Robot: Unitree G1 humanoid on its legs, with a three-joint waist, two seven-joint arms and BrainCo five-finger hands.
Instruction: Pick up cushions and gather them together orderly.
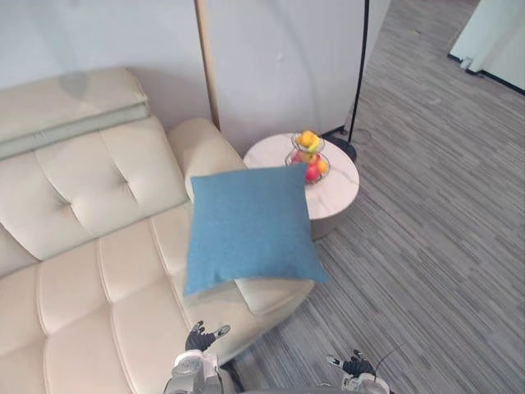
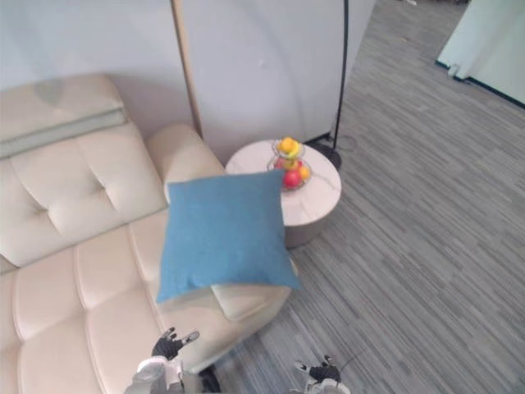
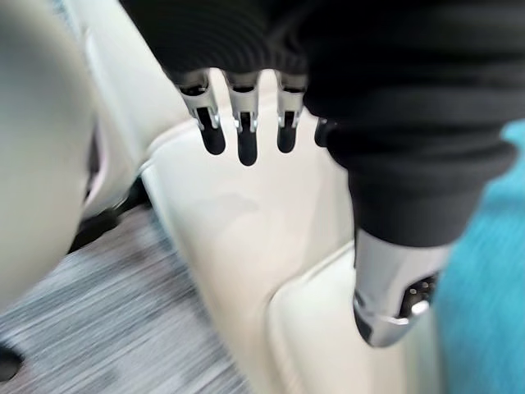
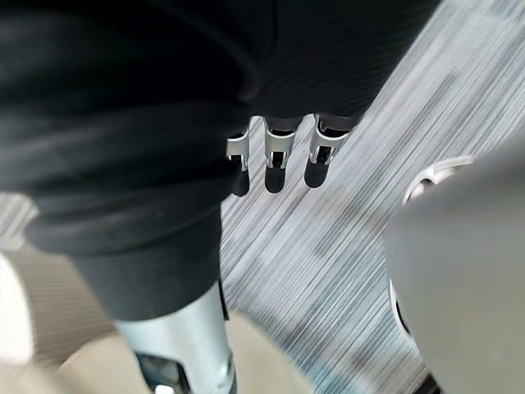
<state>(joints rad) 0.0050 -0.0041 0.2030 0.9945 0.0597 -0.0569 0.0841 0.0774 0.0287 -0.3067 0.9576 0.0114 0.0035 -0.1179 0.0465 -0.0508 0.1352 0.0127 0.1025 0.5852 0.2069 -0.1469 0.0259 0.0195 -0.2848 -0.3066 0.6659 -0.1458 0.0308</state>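
A blue square cushion (image 1: 250, 226) lies on the right end of a cream leather sofa (image 1: 90, 246), leaning against its armrest (image 1: 201, 148); its edge shows as a teal patch (image 3: 492, 271) in the left wrist view. My left hand (image 1: 201, 336) hangs low before the sofa's front edge, fingers (image 3: 242, 131) straight and holding nothing. Over the floor at the bottom, my right hand (image 1: 353, 365) is open and empty too, its fingers (image 4: 275, 164) relaxed. Both hands are well short of the cushion.
A round white side table (image 1: 332, 185) with a wire bowl of fruit (image 1: 309, 158) stands right of the sofa. A black floor-lamp pole (image 1: 361, 66) and a wooden post (image 1: 207, 61) rise behind. Grey striped carpet (image 1: 435, 246) stretches right.
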